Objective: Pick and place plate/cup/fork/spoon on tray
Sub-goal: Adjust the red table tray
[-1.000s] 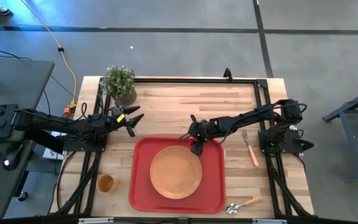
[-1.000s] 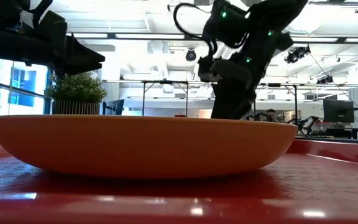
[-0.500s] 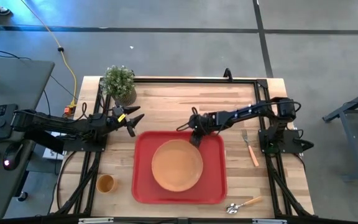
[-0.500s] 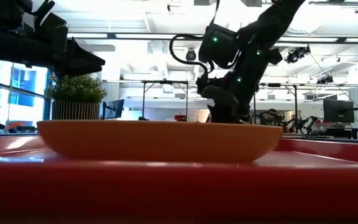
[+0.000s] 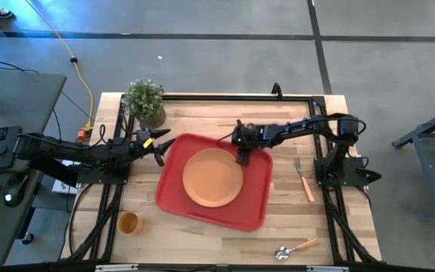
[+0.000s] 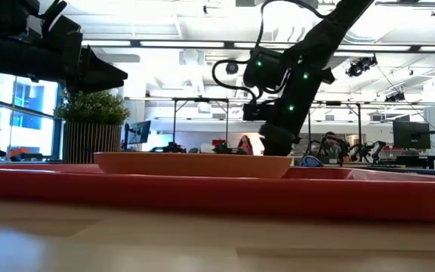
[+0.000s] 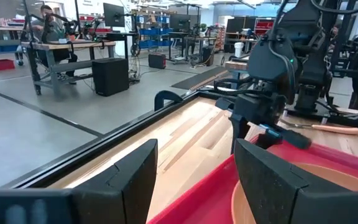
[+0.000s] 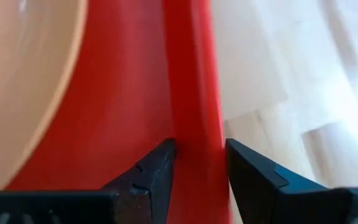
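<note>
The red tray (image 5: 255, 196) lies askew on the wooden table, with the orange plate (image 5: 212, 177) resting in its middle. My right gripper (image 5: 242, 156) is shut on the tray's far rim, near its far right corner. My left gripper (image 5: 163, 147) is open and empty just off the tray's far left corner. In the left wrist view its fingers (image 7: 194, 180) frame the tray's edge. The orange cup (image 5: 128, 223) stands at the near left. The fork (image 5: 303, 177) lies right of the tray. The spoon (image 5: 297, 248) lies at the near right. My right gripper pinches the tray's far rim (image 8: 194, 112) between its two fingers (image 8: 154, 171), one inside the tray and one outside. The fingers come from above, pointing down, across the rim. The tray's near part rests on the table (image 6: 202, 193), with the plate lying in it.
A potted green plant (image 5: 144, 100) stands at the far left corner. A black frame (image 5: 236, 97) runs along the table's far and side edges. Bare wood lies between the tray and the near edge.
My right gripper has moved toward the table's far edge, holding the tray's rim. The tray has slid with it toward the far edge and turned askew, so its far left corner now lies by my left gripper. The plate has ridden along in the tray.
</note>
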`<state>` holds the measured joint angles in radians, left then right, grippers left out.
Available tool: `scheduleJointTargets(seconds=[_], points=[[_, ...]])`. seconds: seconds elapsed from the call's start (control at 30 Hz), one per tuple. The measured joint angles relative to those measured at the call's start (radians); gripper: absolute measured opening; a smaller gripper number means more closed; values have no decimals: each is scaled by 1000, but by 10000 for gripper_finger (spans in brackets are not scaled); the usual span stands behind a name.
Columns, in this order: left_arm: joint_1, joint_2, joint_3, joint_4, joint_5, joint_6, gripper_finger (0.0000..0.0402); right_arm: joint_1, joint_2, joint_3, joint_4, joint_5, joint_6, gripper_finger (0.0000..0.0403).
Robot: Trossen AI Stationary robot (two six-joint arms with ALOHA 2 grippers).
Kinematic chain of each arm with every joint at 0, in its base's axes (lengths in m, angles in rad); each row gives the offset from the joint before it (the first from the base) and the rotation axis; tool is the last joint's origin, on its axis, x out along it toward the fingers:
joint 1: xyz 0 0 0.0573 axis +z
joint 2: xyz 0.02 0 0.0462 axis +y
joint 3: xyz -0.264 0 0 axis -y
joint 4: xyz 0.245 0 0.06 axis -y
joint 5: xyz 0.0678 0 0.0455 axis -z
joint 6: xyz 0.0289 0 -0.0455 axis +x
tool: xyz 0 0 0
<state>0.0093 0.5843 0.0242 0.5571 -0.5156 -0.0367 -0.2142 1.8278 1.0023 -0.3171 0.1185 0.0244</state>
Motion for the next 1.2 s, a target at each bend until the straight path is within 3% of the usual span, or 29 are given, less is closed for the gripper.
scheduleJointTargets(seconds=[0.17, 0.3, 0.47, 0.57, 0.73, 0.87, 1.0, 1.2], points=[[0, 0, 0, 1, 0, 43, 202, -2, -8, 2, -80, -59, -128, 133], [0, 0, 0, 3, 0, 55, 202, -1, -45, -1, -133, -92, -77, 128], [0, 0, 0, 26, -17, 144, 202, 40, -183, -6, -314, -71, 169, 128], [0, 0, 0, 25, -19, 151, 202, 110, -276, -99, -408, -3, 366, 128], [0, 0, 0, 5, -19, 63, 202, 291, -431, -296, -355, -75, 753, 128], [0, 0, 0, -4, -19, 64, 202, 421, -506, -389, -255, -48, 926, 128], [0, -1, 0, 8, -22, 109, 202, 458, -528, -449, -217, -14, 913, 128], [11, 0, 0, 25, -34, 91, 202, 398, -528, -487, -238, 78, 726, 128]])
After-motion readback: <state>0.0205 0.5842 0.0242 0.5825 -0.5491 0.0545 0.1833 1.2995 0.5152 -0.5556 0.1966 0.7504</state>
